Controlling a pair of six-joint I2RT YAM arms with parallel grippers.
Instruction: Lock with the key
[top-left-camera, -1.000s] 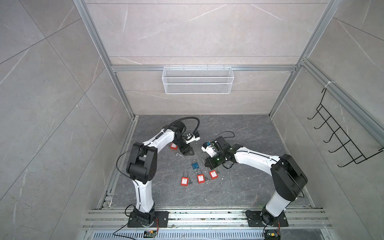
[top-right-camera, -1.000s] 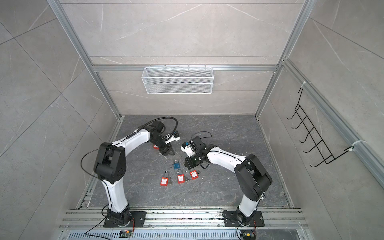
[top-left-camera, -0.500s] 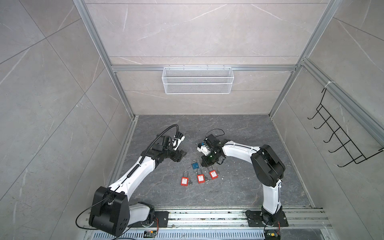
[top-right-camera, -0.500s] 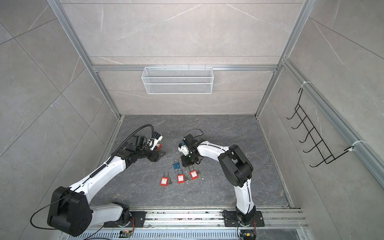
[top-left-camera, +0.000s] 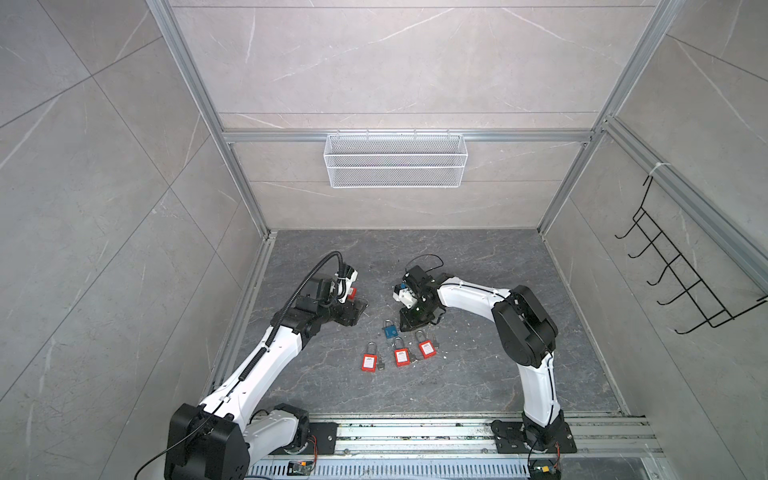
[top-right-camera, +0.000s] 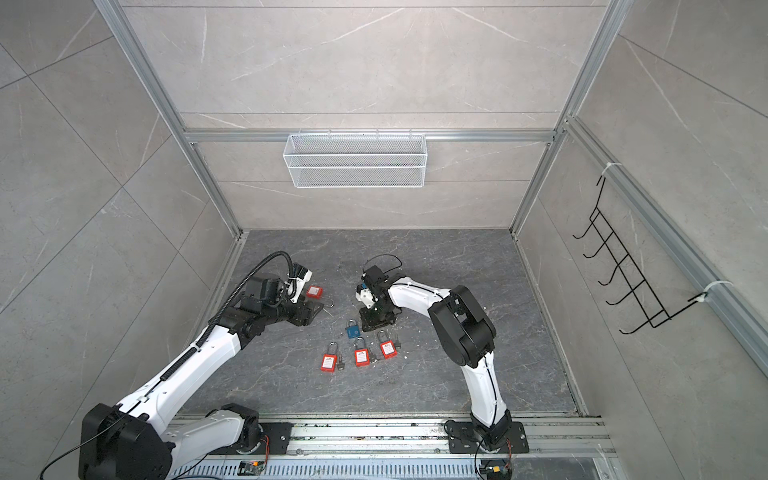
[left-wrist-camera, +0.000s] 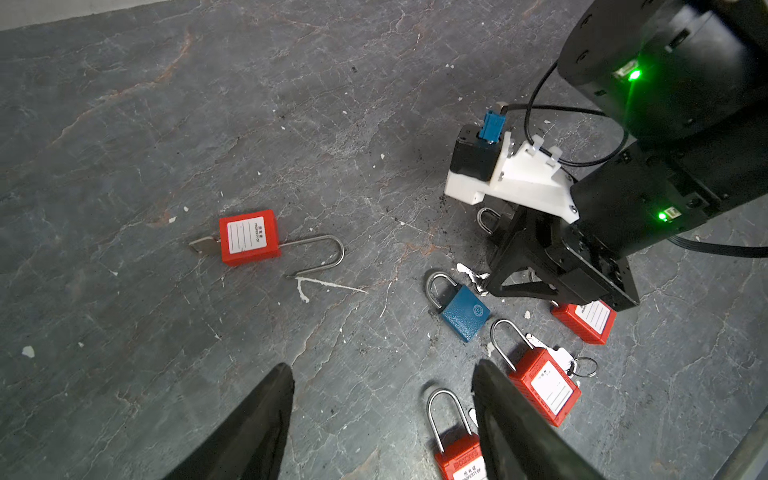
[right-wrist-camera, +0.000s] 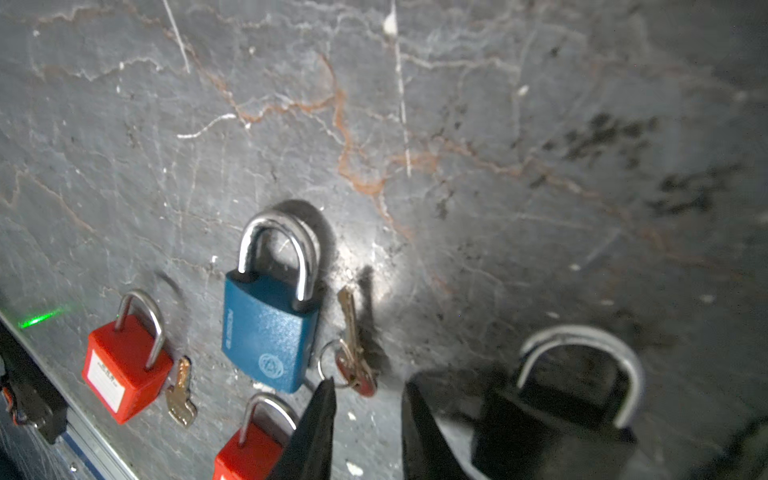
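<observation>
Since a second ago our left arm has swung back, and the left hand (left-wrist-camera: 382, 368) now hangs off to one side of the blue padlock (left-wrist-camera: 463, 311), jaws wide and empty. The right hand (right-wrist-camera: 370, 383) has parted its jaws a little and grips nothing. It hovers over the key (right-wrist-camera: 351, 328), which lies on its ring on the tabletop (right-wrist-camera: 498, 124) just beside the blue padlock. A black padlock (right-wrist-camera: 557, 424) sits beyond the key from the blue padlock. A red padlock (left-wrist-camera: 248, 237), shackle swung open and a key in its base, lies well apart from the blue padlock. We judge that setting down the key is the step in hand. Next we must lift the right hand away and leave the key on the tabletop.
</observation>
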